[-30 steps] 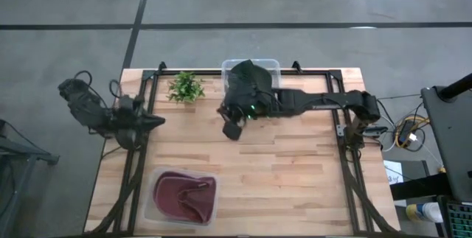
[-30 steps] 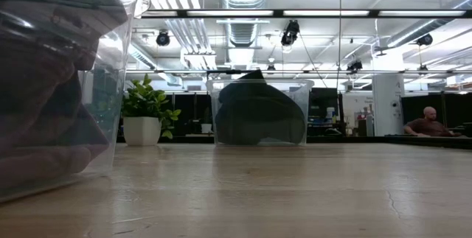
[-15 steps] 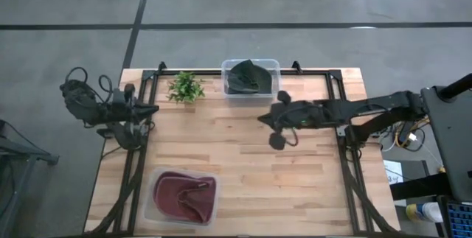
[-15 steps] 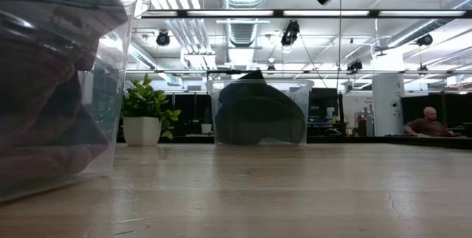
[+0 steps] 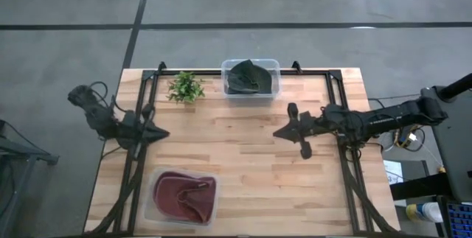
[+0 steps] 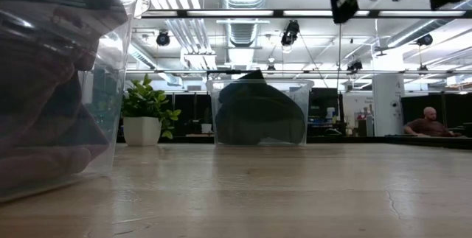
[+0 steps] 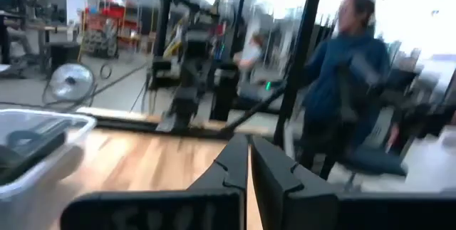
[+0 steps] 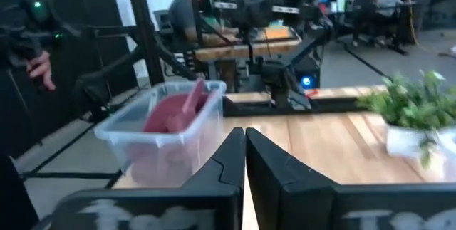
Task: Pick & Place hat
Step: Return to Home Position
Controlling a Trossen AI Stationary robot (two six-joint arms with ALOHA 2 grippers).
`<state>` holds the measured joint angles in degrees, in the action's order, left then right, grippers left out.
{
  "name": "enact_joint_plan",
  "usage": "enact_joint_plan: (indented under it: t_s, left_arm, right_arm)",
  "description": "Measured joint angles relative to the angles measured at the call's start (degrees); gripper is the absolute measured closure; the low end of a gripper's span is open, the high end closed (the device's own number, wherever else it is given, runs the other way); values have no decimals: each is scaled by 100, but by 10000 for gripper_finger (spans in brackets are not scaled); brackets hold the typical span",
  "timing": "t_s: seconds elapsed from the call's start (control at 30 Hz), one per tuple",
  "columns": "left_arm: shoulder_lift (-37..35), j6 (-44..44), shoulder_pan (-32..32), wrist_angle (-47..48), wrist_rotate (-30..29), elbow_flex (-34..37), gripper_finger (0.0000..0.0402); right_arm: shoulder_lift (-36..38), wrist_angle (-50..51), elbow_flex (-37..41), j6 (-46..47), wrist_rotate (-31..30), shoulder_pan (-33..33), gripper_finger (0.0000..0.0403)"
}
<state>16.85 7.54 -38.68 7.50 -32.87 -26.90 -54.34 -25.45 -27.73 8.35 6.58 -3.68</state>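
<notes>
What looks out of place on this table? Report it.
Nothing stands out. The red caps lie inside the bottom bin, a dark cap sits in the top bin, the plant stands upright, and the left gripper and right gripper hang shut, holding nothing.

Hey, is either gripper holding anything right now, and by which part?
Nothing is held. The left gripper and the right gripper are both shut and empty. The red caps lie in the bin.

1. The table (image 5: 243,166) is showing pale honey wood, striped by plank seams
2. The caps (image 5: 184,196) in the near left clear bin (image 5: 150,207) are showing dark red
3. The cap (image 5: 247,77) in the far clear bin (image 5: 275,64) is showing blackish green
4. The plant (image 5: 185,87) is showing bright green, its pot (image 6: 141,130) white
5. The floor (image 5: 310,2) is showing grey, crossed by dark lines
</notes>
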Motion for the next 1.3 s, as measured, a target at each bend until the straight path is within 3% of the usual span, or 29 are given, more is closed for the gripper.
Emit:
enact_joint_plan:
  t_s: [0.1,0.33,0.6,0.7,1.0,1.3]
  left_arm:
    - [-179,47,7,-805,37,634,388]
    - [-720,409,51,-1031,14,1566,388]
    - [-1349,436,276,-1091,107,1926,388]
    - [-1679,305,334,-1162,246,2077,388]
    - [-1676,236,831,-1716,445,2557,388]
    - [-1660,503,1870,-1453,1635,2641,388]
  right_arm:
    - [325,-132,412,92,56,43,394]
    - [1078,-835,1297,139,436,242,394]
    - [1843,-1468,2084,390,1185,741,394]
    - [2089,-1482,2254,413,1189,845,394]
    - [2482,-1534,2722,541,1168,984,394]
    - [2508,-1492,2722,226,1296,1084,394]
